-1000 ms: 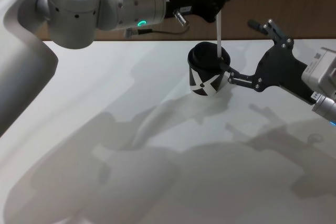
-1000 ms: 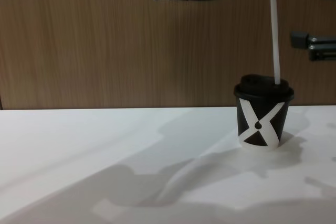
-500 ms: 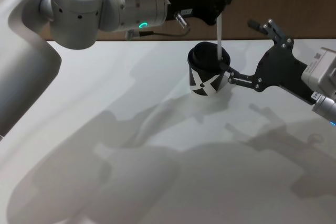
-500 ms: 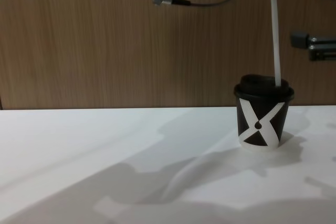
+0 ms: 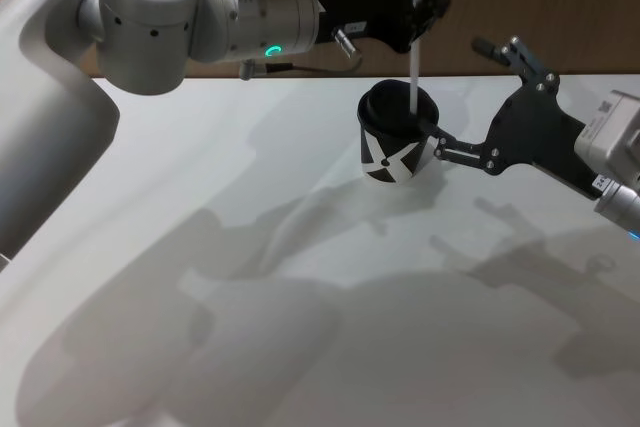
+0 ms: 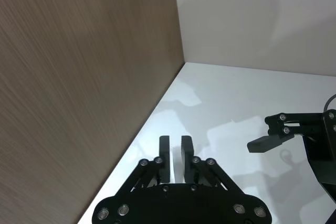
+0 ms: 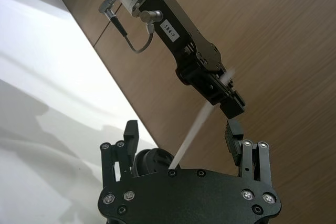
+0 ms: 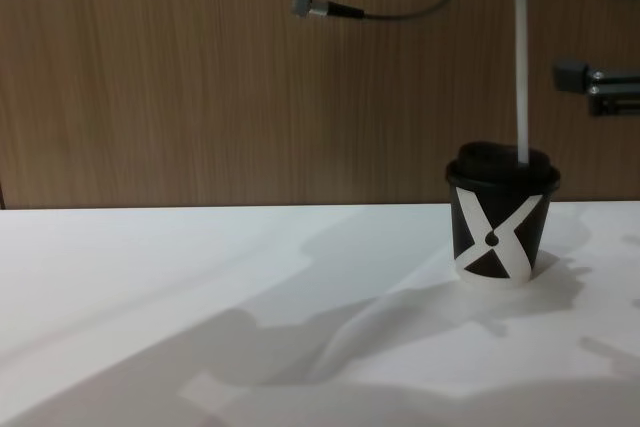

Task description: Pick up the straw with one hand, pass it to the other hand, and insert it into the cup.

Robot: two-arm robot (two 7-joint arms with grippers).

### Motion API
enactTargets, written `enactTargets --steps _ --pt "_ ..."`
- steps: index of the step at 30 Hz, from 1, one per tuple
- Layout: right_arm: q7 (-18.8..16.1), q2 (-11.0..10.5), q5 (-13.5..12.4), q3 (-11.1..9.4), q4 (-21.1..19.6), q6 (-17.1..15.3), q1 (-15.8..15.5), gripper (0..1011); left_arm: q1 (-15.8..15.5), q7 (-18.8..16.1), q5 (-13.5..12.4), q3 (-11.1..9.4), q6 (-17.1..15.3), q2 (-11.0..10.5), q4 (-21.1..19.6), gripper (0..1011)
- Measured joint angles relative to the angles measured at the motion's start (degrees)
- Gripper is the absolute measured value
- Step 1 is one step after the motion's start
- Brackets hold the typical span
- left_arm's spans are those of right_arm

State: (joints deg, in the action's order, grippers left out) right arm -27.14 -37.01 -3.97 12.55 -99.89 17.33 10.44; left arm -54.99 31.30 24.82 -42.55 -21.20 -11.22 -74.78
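White table (image 5: 250, 247): left pincer (image 5: 425, 9) releases straw (image 5: 413, 47) in cup (image 5: 397, 137).

Straw (image 5: 413, 37) upright in the cup (image 5: 393, 139) on the table (image 5: 250, 177), right of centre.

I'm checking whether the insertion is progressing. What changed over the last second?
The straw sank a little further into the cup: its top, earlier past the head view's upper edge, now shows. The left tool opened slightly, releasing it. The cup stayed put, and the right tool kept its open position beside it.
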Motion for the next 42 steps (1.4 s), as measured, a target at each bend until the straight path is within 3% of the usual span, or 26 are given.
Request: enactTargets --steps 9,10,26,30,42 --pt "0.00 0.00 0.00 0.00 0.00 0.00 0.00 1001 -0.04 0.24 -0.05 0.04 -0.01 0.08 0.24 360" --pt "0.00 0.00 0.00 0.00 0.00 0.00 0.00 1001 -0.04 0.26 -0.07 0.04 -0.01 0.09 0.27 433" --pt "0.00 0.00 0.00 0.00 0.00 0.00 0.00 1001 -0.04 0.43 -0.07 0.03 -0.01 0.17 0.42 921" --pt "0.00 0.00 0.00 0.00 0.00 0.00 0.00 1001 0.05 0.43 -0.07 0.07 -0.01 0.14 0.40 1002" --pt "-0.06 0.65 -1.72 -0.94 -0.31 -0.27 -0.11 1001 2.29 -1.65 -0.08 1.54 -0.83 -0.86 -1.43 1000"
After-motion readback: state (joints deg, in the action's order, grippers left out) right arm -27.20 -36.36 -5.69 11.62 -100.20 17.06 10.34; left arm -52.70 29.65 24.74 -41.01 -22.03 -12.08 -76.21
